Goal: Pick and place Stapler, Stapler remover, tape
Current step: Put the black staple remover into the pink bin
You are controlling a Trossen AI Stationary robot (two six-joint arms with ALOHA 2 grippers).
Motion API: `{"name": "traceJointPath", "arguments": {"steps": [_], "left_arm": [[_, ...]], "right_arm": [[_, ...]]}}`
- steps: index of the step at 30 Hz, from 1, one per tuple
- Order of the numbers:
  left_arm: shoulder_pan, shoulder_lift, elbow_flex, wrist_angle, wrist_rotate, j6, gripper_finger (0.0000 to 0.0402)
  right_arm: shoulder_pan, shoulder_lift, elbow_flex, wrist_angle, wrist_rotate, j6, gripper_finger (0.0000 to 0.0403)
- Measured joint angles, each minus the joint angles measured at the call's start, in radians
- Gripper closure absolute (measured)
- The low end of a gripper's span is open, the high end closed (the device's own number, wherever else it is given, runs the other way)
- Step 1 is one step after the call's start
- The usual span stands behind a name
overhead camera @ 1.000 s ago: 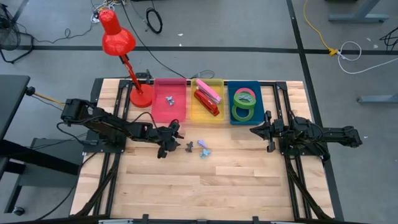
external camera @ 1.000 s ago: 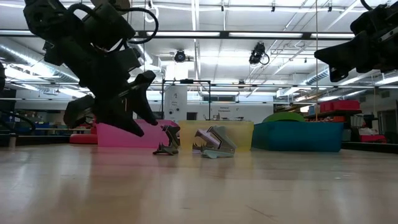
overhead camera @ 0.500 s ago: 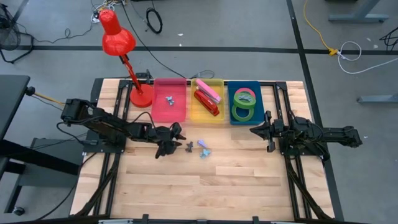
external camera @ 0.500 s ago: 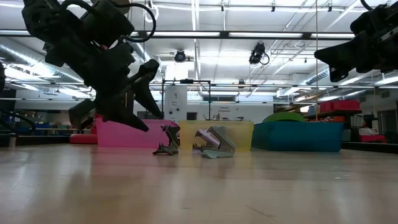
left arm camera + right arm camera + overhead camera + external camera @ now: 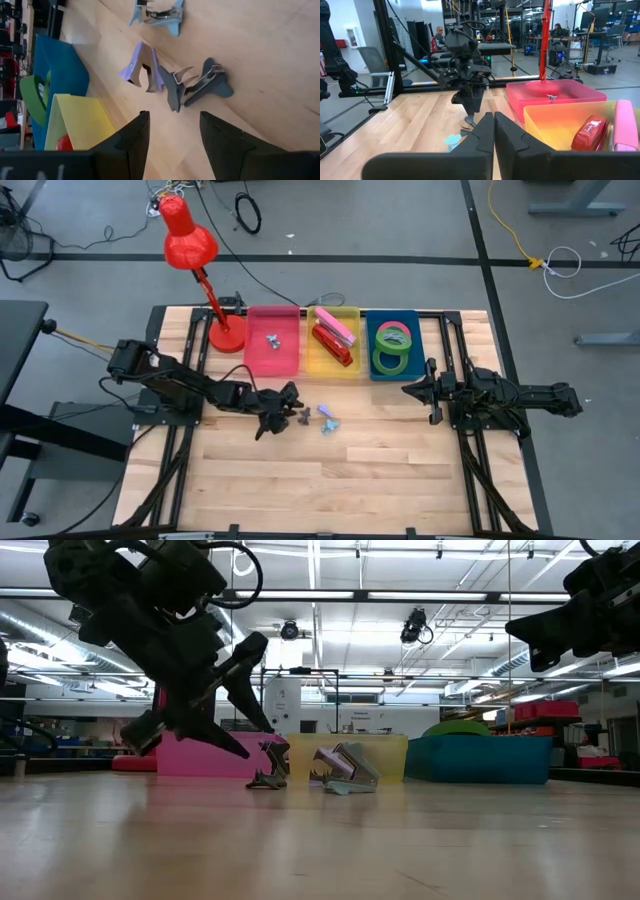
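On the table, three staple removers — left gripper open, empty; right gripper shut.

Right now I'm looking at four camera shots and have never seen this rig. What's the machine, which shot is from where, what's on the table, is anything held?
It is a two-armed robot at a wooden table. One shot looks straight down from above, one sits at table-top height, and each wrist carries a camera looking past its own fingers.

At the far edge stand a red desk lamp and three bins: the pink bin holds one staple remover, the yellow bin holds a red and a pink stapler, and the blue bin holds the tape rings.

Three staple removers lie loose on the wood: a dark one, a purple one and a light blue one.

The left gripper hangs open just above the dark one, holding nothing. The right gripper waits shut and empty in front of the blue bin.
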Motion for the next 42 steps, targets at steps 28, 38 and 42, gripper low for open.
{"name": "traceJointPath", "arguments": {"steps": [28,38,42], "left_arm": [[-0.003,0.016,0.042,-0.012,-0.022,-0.039,0.0225],[-0.003,0.036,0.042,-0.01,0.008,-0.045,0.0225],[-0.004,0.036,0.042,-0.003,0.007,-0.039,0.0242]], "right_arm": [[0.0,0.0,0.0,0.0,0.0,0.0,0.0387],[0.0,0.0,0.0,0.0,0.0,0.0,0.0387],[0.0,0.0,0.0,0.0,0.0,0.0,0.0387]]}}
